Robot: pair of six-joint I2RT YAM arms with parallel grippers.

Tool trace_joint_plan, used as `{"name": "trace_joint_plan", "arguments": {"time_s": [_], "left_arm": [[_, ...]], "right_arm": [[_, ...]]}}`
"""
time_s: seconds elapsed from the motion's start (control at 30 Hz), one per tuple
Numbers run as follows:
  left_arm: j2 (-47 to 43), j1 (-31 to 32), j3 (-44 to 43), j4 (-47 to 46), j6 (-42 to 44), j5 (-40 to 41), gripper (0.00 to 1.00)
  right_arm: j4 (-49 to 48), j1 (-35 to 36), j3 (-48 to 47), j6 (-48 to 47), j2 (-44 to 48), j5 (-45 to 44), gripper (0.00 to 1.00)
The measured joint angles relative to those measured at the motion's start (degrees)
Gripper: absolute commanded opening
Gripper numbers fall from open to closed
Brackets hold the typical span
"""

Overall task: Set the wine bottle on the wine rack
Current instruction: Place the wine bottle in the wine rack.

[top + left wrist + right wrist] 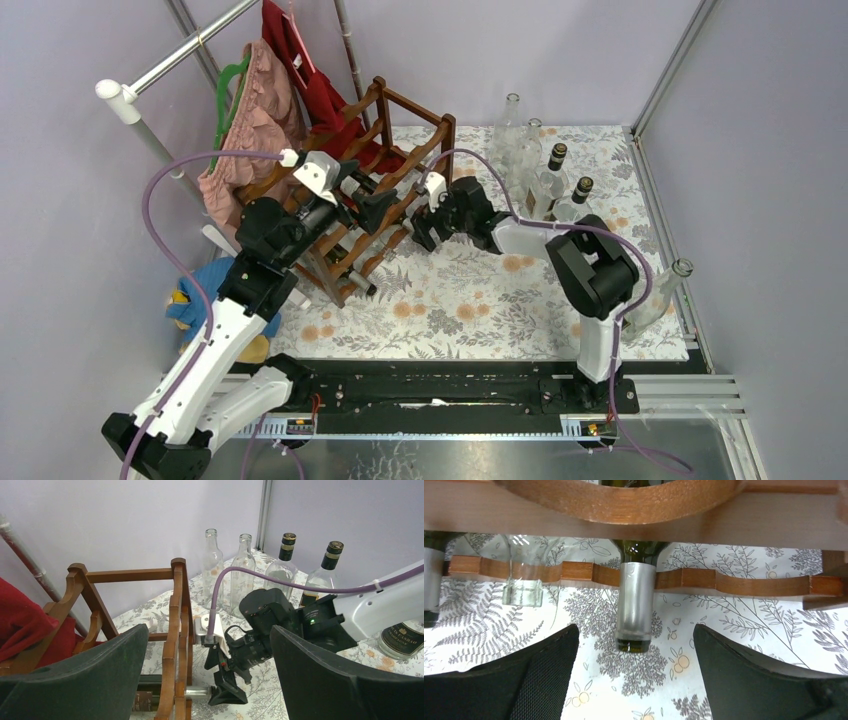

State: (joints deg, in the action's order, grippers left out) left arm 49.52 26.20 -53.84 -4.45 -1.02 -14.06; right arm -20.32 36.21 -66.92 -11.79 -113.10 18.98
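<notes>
The dark reddish-brown wine rack [385, 165] stands at the back left of the flowered mat. In the right wrist view a dark green wine bottle with a silver foil neck [635, 605] lies in a scallop of the rack's rail [744, 585], its mouth pointing at me. My right gripper [636, 675] is open, its fingers either side of and just short of the mouth, touching nothing. My left gripper [210, 680] is open and empty above the rack's top rail [177, 610], looking across at the right gripper [232, 687] and the foil neck [197, 692].
A clear bottle neck [523, 587] and another bottle [430, 590] lie in neighbouring scallops. Several upright bottles [550, 175] stand at the back right, and one [665, 290] stands at the right edge. Garments [270, 90] hang on a rail behind the rack. A blue toy [205, 290] lies left.
</notes>
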Motion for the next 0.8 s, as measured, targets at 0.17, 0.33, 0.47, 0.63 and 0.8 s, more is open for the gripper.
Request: {"name": "trace_joint_plan", "arguments": {"time_s": [0.17,0.33,0.47,0.63,0.8], "left_arm": [[-0.44,0.0,0.31,-0.44,0.0,0.0,0.99],[-0.66,0.0,0.35,-0.79,0.0,0.0,0.99],[-0.81,0.0,0.35,-1.14,-0.13,-0.09,0.99],[-0.76,0.0,0.35,-1.18,-0.94,-1.01,0.99],[-0.76,0.0,0.35,-1.2,-1.77,-2.08,0.99]], "right_arm": [[5.38,-0.66,2.16,-2.34,5.73,1.46,0.93],[20.22,-0.98,2.38,-10.34,13.77,6.25,0.96],[33.83,-1.03,4.17,-20.26,23.87,10.97,1.0],[48.48,-1.33,4.02,-28.87,37.16,13.66,1.0],[58.03,-2.62,-3.23,-29.77,46.16,13.6,1.0]]}}
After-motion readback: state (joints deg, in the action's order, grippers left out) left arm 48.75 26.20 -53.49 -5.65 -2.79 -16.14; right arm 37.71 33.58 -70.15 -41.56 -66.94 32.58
